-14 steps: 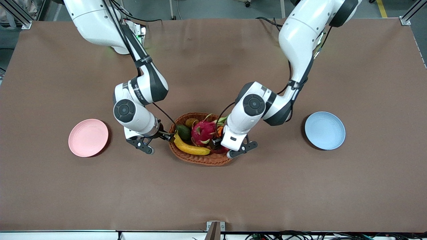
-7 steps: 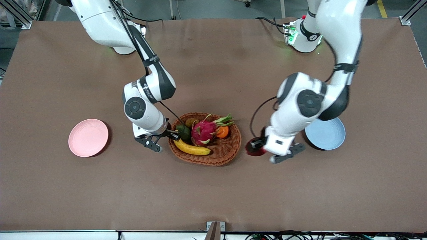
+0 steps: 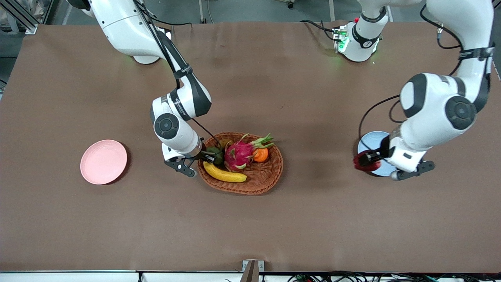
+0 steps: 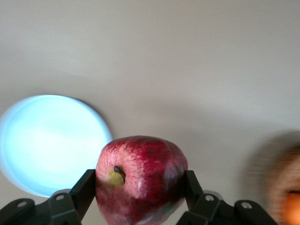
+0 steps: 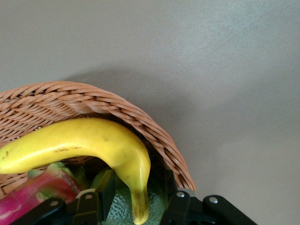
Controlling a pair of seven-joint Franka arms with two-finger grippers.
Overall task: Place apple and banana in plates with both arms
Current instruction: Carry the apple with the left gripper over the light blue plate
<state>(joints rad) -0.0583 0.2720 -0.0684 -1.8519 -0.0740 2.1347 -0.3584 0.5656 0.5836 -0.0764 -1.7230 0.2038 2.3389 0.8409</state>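
Apple (image 4: pixel 140 180) between left gripper (image 4: pixel 139 192) fingers

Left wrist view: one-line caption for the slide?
Left gripper shut on the apple, above the table near the blue plate.

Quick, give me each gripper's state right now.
Left gripper: shut on the apple, over the blue plate.
Right gripper: fingers either side of the banana tip in the basket; grip cannot be told.
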